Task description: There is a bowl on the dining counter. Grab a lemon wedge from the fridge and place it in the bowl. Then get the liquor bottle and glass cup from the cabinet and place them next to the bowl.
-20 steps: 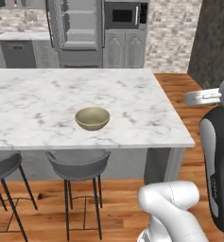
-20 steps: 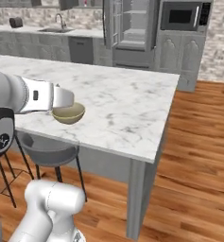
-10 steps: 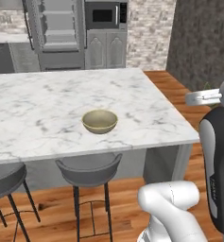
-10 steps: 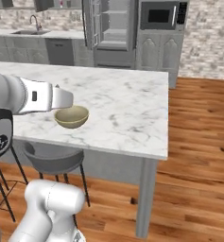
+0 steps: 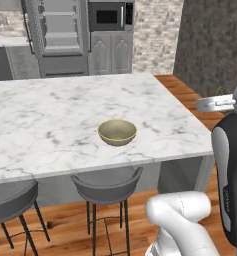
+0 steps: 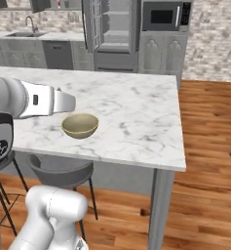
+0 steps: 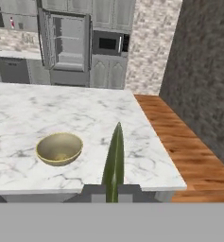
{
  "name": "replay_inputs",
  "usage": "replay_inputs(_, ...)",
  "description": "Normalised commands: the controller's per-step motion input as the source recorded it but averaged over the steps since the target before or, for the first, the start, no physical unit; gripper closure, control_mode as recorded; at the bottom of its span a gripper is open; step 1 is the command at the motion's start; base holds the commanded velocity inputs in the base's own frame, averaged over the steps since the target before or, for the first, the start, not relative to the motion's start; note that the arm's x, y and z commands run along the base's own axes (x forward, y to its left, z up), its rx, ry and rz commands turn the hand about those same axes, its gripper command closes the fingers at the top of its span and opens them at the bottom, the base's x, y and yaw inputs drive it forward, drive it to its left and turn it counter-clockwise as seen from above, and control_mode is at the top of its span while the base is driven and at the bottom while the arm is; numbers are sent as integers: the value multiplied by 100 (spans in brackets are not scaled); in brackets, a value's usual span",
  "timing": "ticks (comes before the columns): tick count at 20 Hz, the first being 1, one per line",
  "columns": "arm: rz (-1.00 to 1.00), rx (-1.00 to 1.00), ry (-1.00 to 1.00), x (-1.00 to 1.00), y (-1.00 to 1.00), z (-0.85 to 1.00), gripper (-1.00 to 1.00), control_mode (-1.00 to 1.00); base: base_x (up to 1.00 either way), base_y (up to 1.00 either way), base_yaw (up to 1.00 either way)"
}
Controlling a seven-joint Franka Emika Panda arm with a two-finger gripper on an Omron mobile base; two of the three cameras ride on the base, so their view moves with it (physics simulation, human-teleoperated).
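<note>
In the hand view my gripper (image 7: 112, 193) is shut on the lemon wedge (image 7: 115, 156), a thin greenish sliver standing up between the fingertips. It hangs in front of the near edge of the dining counter (image 7: 132, 137), to the right of the bowl (image 7: 59, 148) and apart from it. The olive-tan bowl (image 5: 117, 132) (image 6: 80, 125) sits near the front edge of the marble dining counter (image 5: 45, 115) (image 6: 136, 112) with nothing visible in it. The fridge (image 5: 60, 35) (image 6: 112, 31) (image 7: 66, 42) stands at the back with its doors open.
Grey bar stools (image 5: 107, 182) (image 6: 61, 171) are tucked under the counter's near side. A built-in microwave (image 5: 107, 16) (image 6: 161, 15) is right of the fridge. Wooden floor (image 6: 209, 146) runs past the counter's right end, toward a dark wall (image 5: 210, 45).
The base has driven, so the whole scene has shifted; the counter's corner and the bowl now sit nearer and larger. The gripper stays shut on the wedge.
</note>
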Motion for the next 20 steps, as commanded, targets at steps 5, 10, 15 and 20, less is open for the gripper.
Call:
replay_inputs(5, 0, 0, 0, 0, 0, 0, 100, 100, 47, 39, -1)
replay_inputs(10, 0, 0, 0, 0, 0, 0, 100, 100, 46, 37, 0)
replay_inputs(15, 0, 0, 0, 0, 0, 0, 100, 100, 34, 27, 0)
replay_inputs(20, 0, 0, 2, 8, 4, -9, 100, -100, 27, 16, 0)
